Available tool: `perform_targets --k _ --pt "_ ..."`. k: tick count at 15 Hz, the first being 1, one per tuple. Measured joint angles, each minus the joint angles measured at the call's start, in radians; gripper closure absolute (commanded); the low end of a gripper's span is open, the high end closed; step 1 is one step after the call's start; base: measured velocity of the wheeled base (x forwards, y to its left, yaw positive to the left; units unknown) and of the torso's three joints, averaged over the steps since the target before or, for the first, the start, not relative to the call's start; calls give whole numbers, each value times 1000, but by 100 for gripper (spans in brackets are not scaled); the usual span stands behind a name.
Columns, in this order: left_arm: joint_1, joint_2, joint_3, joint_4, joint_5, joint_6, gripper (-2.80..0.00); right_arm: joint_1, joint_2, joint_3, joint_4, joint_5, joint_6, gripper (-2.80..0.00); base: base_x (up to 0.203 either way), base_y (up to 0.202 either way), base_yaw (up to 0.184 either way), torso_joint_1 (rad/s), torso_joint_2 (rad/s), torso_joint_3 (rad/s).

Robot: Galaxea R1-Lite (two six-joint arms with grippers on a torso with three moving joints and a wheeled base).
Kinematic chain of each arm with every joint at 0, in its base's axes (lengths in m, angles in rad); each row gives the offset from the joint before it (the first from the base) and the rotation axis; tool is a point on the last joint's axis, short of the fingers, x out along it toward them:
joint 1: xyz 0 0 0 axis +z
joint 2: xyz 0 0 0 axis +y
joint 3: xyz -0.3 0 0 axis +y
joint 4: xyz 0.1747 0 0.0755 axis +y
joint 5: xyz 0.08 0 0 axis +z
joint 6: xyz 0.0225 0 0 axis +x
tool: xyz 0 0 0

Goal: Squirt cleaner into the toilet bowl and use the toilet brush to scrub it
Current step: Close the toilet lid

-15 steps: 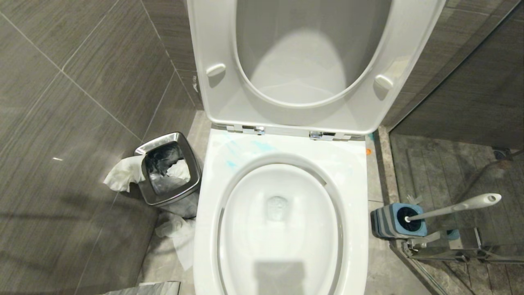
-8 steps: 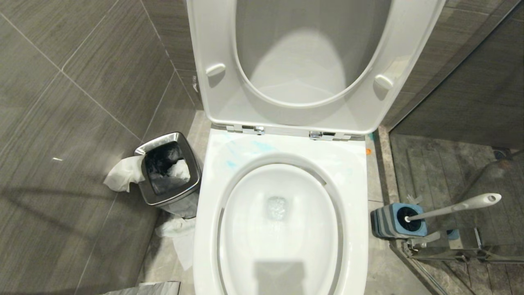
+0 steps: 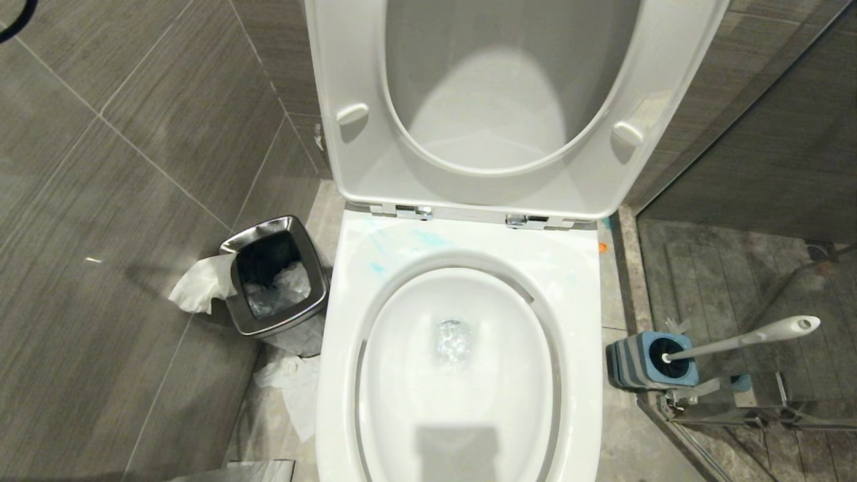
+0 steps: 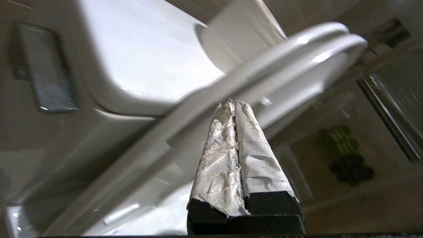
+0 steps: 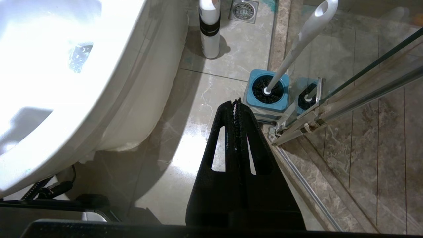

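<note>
Nearest the robot, the toilet bowl point(image 3: 458, 375) lies open under the head camera, its rim broad and white, with a small pool of water at the drain. The water carries only a faint blue tint, and the bowl's walls look bare of cleaner.

To the robot's right, the right pincer point(image 5: 236, 103) hangs over the floor with its black fingers pressed together on nothing. It sits near the toilet brush point(image 3: 743, 340) but apart from it. The brush rests in its blue-and-grey holder point(image 3: 646, 361) against the glass shower partition, bristle head down, handle leaning away from the toilet. A white bottle with a black band point(image 5: 209, 28) stands on the floor further along beside the bowl; whether it is the cleaner bottle cannot be told.

On the other side, a steel-rimmed waste bin point(image 3: 276, 276) stands against the tiled wall, with crumpled tissue beside and below it.

Further back, thin turquoise smears of cleaner point(image 3: 395, 248) mark the rim just in front of the chrome hinges. The left pincer point(image 4: 234, 105), its fingers wrapped in white tape and held together empty, points at the raised seat and lid point(image 3: 515, 100) from the side.

Judging from this, some cleaner has been squirted, though mostly on the rim. Scrubbing has not begun: the brush is untouched.
</note>
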Motion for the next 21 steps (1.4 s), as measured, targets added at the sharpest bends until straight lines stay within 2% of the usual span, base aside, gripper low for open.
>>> perform_targets --k 3,8,12,21 --pt "-35 34 -1 -72 160 -4 0 0 0 0 0 0 0 0 0 0 0 0 0 0" --pt "-105 49 -1 -104 268 1 0 0 0 0 0 0 0 0 0 0 0 0 0 0" --pt "-152 58 -1 -120 292 14 0 0 0 0 0 0 0 0 0 0 0 0 0 0" --pt "-225 102 0 -135 418 95 0 0 0 0 0 0 0 0 0 0 0 0 0 0"
